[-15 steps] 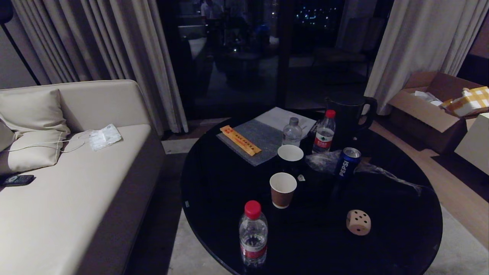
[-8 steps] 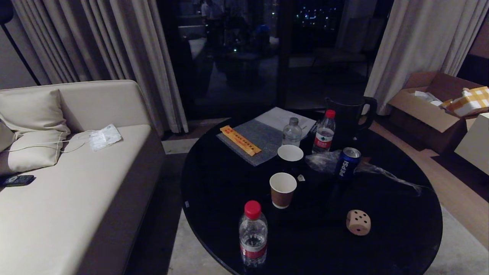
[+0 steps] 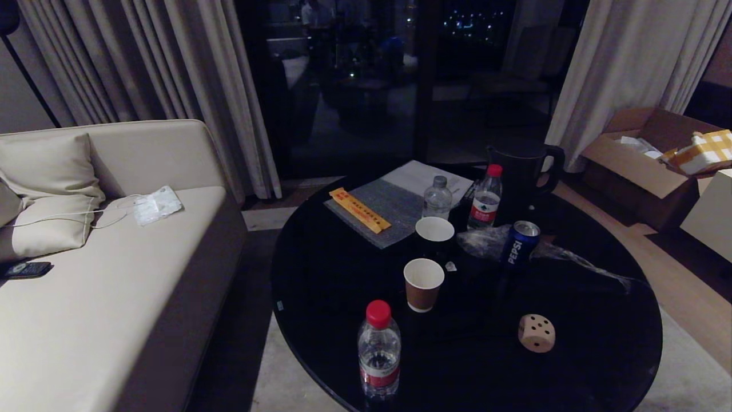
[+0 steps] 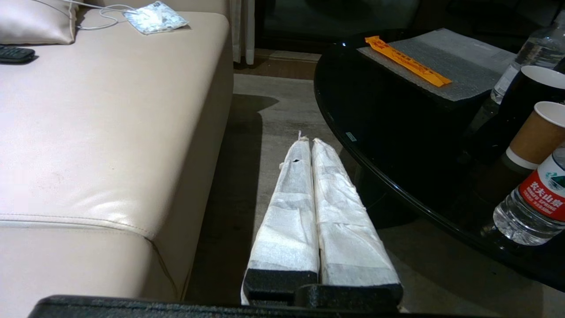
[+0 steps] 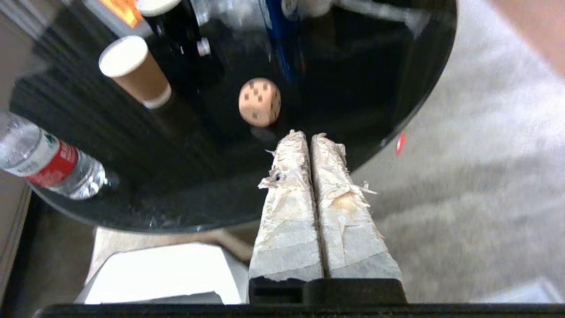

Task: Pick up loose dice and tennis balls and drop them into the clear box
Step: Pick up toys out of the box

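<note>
I see 1 tan die (image 3: 536, 333) with rounded corners and dark pips, sitting alone on the glossy black round worktop (image 3: 320, 274). From the Pepsi can (image 3: 520, 242), the die lies nearer me and slightly to the right, well apart from the can, close to the worktop's near edge. In my right wrist view its top face shows 5 pips. My right gripper (image 5: 304, 137) is clenched, its 2 tape-wrapped fingers pressed flat together, empty, hanging over the worktop's near edge with the tips just short of the die (image 5: 259, 102) and not touching it. My left gripper (image 4: 309, 142) is also clenched and empty, parked high over the floor between the sofa (image 4: 110, 132) and the worktop.
</note>
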### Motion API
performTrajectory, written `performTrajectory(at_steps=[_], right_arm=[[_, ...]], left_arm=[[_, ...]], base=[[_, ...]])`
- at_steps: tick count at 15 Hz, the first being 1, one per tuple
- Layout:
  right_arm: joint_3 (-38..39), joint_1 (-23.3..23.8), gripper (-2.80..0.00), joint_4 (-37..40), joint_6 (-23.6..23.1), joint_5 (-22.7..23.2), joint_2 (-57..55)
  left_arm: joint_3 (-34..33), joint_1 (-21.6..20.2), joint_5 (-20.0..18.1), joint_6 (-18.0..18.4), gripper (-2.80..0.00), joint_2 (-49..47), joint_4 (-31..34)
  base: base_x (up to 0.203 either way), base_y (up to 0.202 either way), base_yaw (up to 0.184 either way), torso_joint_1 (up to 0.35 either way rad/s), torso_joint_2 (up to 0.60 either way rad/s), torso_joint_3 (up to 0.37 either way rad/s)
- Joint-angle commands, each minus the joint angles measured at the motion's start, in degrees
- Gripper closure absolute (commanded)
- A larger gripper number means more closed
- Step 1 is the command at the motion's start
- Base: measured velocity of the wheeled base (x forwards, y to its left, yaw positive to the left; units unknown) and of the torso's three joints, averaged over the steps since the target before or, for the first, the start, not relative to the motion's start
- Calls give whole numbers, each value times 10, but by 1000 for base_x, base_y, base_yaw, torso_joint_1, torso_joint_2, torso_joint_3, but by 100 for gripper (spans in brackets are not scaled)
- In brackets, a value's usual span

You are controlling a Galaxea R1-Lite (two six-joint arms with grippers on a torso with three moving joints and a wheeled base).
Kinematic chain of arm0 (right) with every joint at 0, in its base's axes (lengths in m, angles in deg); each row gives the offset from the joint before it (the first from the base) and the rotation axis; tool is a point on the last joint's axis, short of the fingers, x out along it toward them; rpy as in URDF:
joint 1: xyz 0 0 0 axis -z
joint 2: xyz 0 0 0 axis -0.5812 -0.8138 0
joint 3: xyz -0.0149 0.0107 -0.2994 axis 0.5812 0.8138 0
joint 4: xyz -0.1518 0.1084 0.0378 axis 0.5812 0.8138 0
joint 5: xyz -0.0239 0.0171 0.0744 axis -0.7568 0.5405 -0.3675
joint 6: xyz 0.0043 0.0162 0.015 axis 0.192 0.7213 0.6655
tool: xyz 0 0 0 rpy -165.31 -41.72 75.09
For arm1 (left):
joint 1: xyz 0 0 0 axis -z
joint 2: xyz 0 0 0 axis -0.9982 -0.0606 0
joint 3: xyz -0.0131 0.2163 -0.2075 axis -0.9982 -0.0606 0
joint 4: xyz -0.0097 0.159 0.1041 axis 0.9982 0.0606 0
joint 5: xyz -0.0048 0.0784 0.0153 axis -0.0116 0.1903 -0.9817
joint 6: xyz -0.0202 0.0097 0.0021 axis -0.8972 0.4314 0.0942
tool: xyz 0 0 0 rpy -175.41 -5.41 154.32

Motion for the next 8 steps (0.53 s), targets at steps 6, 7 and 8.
performTrajectory(at_steps=[6, 7, 8], right_arm=[[-2, -6, 0, -58, 27, 5, -216], [-2, -6, 0, -79, 27, 5, -242], [-2, -6, 0, -95, 27, 5, -260]], left_arm=[[-1, 0, 0, 0, 0, -1, 0], [-1, 0, 0, 0, 0, -1, 0], [-1, 0, 0, 0, 0, -1, 0]], base=[[0, 0, 0, 0, 0, 0], [0, 0, 0, 0, 0, 0], [0, 0, 0, 0, 0, 0]])
